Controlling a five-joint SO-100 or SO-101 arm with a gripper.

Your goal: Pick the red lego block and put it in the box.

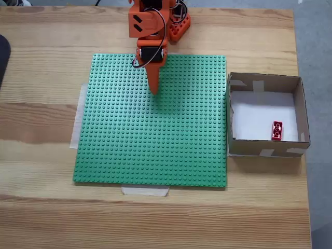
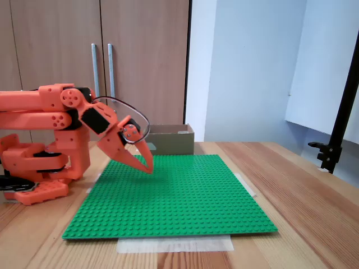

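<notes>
While the orange arm (image 1: 150,21) folds low at the upper middle of the top-down fixed view, its gripper (image 1: 154,89) points down the frame over the upper part of the green baseplate (image 1: 155,150). Its two fingers lie together in a single tapered point with nothing between them, and the side fixed view shows the same closed tip (image 2: 149,167) hanging just above the studs at the left of the frame, casting a shadow on the plate below.

At the right of the top-down view sits the box (image 1: 265,82), its left wall just beside the baseplate's right edge. On its white floor, in the lower right corner and near the front and right walls, lies the red block (image 1: 277,130), long side running up and down the frame, well apart from the gripper. From the side camera the box (image 2: 171,140) shows as a brown wall behind the plate at mid frame; its inside is hidden there.

Pale tape strips (image 1: 145,191) peek out from under the baseplate's lower and left edges on the wooden table (image 1: 46,207). The arm's base (image 2: 36,179) stands at the left edge of the side view, seemingly just off the plate.
</notes>
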